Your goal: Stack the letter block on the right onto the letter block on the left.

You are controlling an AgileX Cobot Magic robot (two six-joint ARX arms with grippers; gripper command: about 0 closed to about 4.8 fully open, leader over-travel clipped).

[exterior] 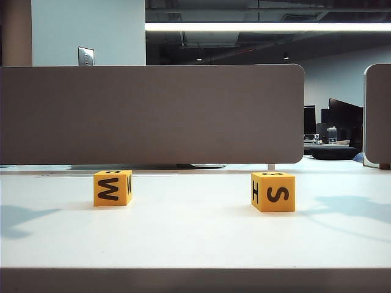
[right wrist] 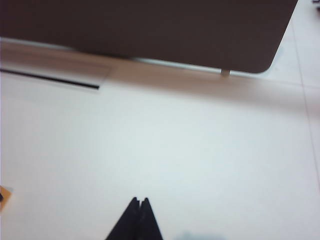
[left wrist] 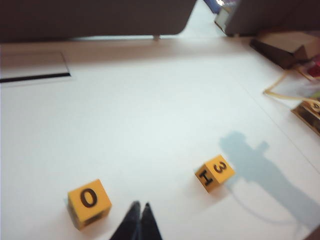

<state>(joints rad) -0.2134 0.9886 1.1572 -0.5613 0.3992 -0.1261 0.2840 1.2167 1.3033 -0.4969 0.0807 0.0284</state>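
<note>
Exterior view is showing two yellow letter blocks sitting well apart on the white table (exterior: 195,238), in front of a grey divider panel (exterior: 153,113). The left block (exterior: 112,188) is showing an M on its front face, and the right block (exterior: 273,191) is showing an S with an H on its side. Neither arm is appearing in this view; only their shadows are falling on the table at both edges. Left wrist view is showing the left gripper (left wrist: 139,206) hanging above the table with its fingers pressed together, near the left block (left wrist: 89,202), whose top is reading O. The right block (left wrist: 214,173) is lying farther off. Right wrist view is showing the right gripper (right wrist: 139,200) over bare table, its fingers also pressed together and holding nothing.
</note>
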